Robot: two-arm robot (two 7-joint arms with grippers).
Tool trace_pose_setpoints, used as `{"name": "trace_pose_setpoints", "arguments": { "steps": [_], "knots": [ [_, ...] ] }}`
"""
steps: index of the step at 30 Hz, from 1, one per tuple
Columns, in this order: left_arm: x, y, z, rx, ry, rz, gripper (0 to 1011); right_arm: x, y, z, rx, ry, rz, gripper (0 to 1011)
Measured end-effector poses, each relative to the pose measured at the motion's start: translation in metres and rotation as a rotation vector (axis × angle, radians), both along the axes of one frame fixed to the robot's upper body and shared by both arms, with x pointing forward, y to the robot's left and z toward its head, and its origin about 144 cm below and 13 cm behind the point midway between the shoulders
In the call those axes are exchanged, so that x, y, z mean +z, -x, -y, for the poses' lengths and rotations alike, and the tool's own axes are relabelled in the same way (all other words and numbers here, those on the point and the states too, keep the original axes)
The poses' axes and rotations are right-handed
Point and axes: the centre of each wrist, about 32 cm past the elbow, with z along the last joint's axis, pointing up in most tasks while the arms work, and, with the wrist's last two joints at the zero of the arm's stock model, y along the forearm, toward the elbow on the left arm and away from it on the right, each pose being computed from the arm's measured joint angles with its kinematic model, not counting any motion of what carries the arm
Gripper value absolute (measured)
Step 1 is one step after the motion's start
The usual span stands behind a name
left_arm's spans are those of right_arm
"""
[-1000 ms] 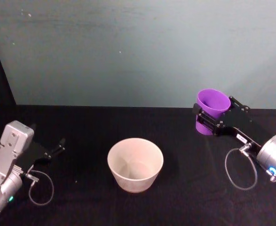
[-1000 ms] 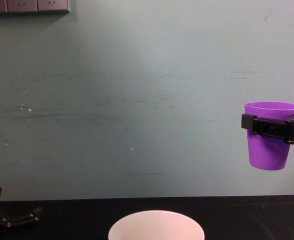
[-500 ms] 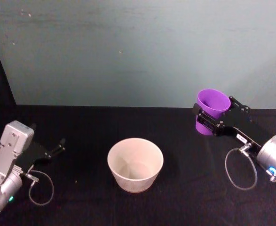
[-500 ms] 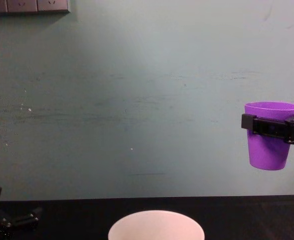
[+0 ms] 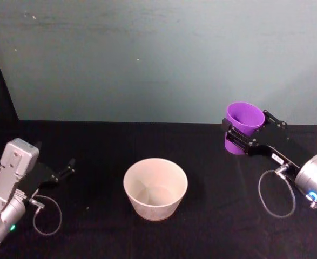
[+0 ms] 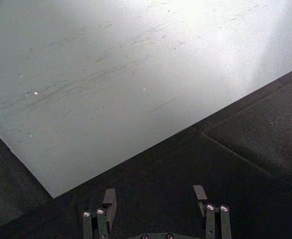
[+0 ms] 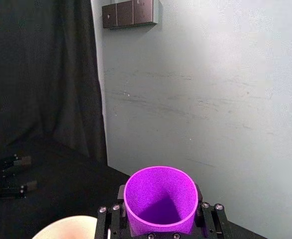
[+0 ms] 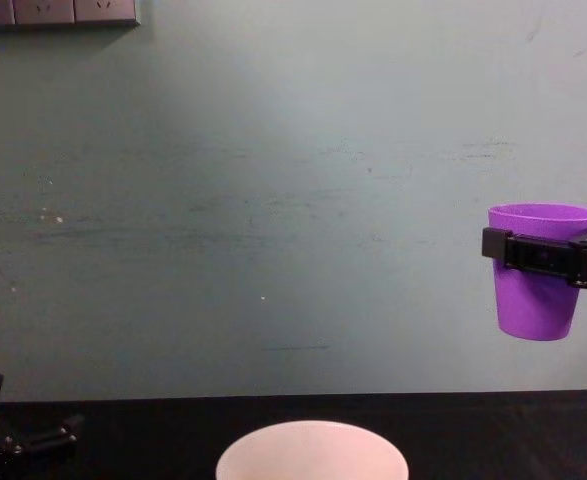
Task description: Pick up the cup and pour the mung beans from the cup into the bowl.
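Silver-grey arms, black left gripper & right gripper w/ screws, thin looped cables, green/blue LEDs.

Right claw clamped around cup, its inside empty, bowl rim nearby

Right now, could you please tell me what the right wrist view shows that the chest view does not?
The right wrist view looks down into the cup, showing its purple inside. The chest view gives the cup's side: upright, well above the table, off to the bowl's right. Both show the right gripper shut around the cup, the bowl's rim, and the left gripper open, low on the left.
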Motion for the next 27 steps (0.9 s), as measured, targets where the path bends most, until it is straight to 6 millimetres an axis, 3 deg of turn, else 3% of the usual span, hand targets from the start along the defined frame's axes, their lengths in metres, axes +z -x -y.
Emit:
{"name": "trace_pose_setpoints", "arguments": {
  "steps": [18, 27],
  "knots": [
    [0.000, 0.000, 0.000, 0.000, 0.000, 0.000, 1000, 0.000, -0.001, 0.000, 0.001, 0.001, 0.000, 736],
    [0.000, 0.000, 0.000, 0.000, 0.000, 0.000, 1000, 0.003, -0.024, -0.009, 0.019, 0.036, 0.029, 736]
  ]
}}
